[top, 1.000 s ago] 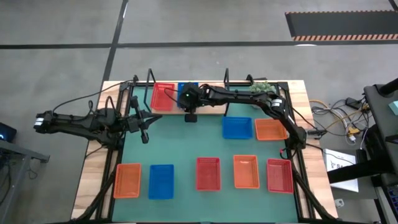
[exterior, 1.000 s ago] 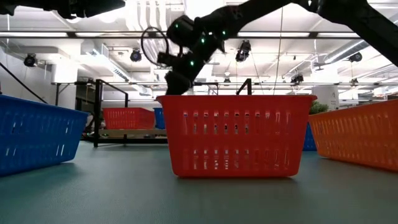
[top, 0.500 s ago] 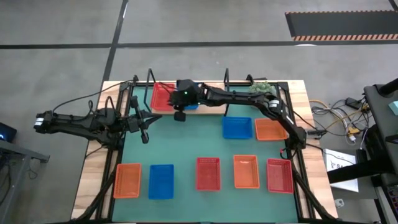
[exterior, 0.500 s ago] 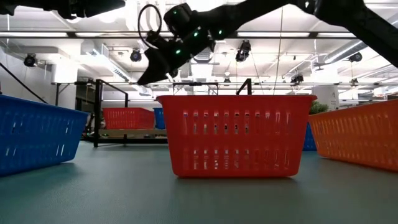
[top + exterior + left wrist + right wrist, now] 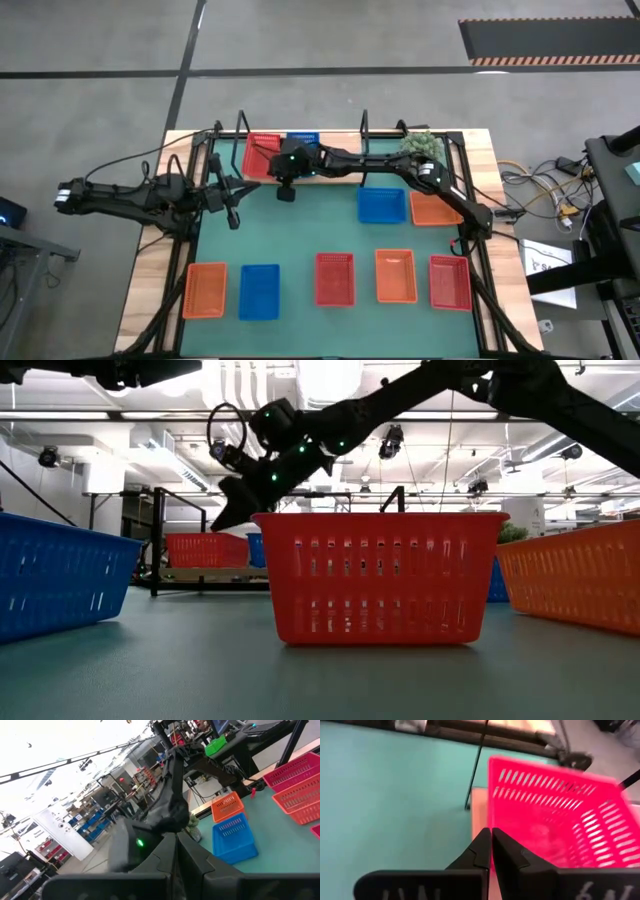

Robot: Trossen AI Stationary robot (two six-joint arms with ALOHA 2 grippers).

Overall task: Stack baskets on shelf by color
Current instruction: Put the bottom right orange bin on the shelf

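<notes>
- The right gripper (image 5: 286,192) has clenched its jaws on nothing and has slid along the shelf (image 5: 345,178) from the blue basket (image 5: 304,140) toward the red basket (image 5: 263,154); a release looks complete.
- The left gripper (image 5: 234,221), jaws clenched and empty, waits near the surface's left edge.
- Seven baskets remain on the green surface (image 5: 300,225): five along the near edge, two near the right edge.
- Nothing blocks the shelf front.

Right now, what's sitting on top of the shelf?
A red basket and a blue basket sit side by side on the shelf. The right gripper, shut and empty, hangs over them, so its arm covers part of both baskets and the board.
</notes>
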